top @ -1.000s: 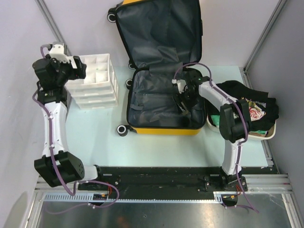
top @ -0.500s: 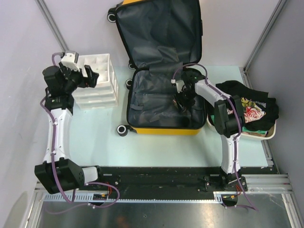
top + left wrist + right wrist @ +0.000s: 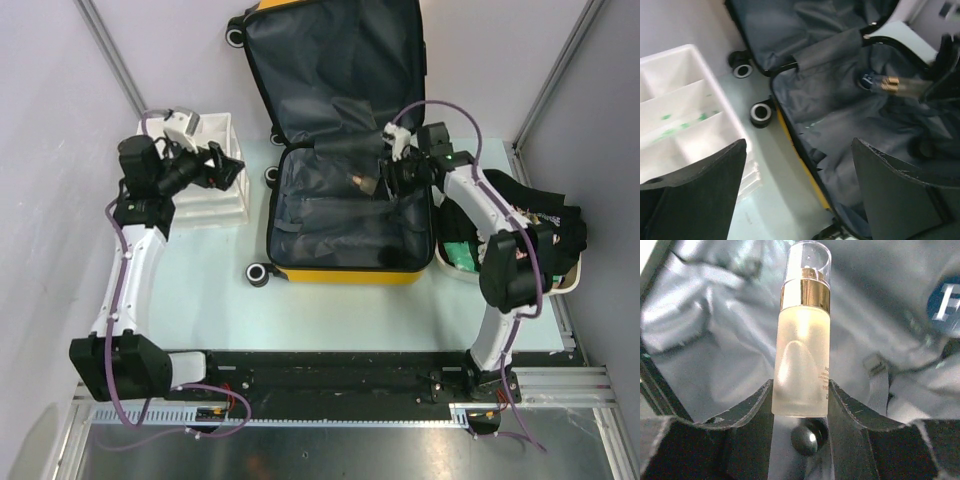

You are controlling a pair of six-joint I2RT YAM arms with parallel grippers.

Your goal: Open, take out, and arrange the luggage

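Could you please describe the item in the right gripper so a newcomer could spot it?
Find the open yellow suitcase; the right gripper hangs over its dark grey lining. Clamped in it is a frosted glass bottle with a gold collar and clear cap, the only pale thing there.

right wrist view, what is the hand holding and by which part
The right hand grips a frosted bottle with a gold collar and clear cap, pinched at the bottom end of its body. The left hand is open and holds nothing.
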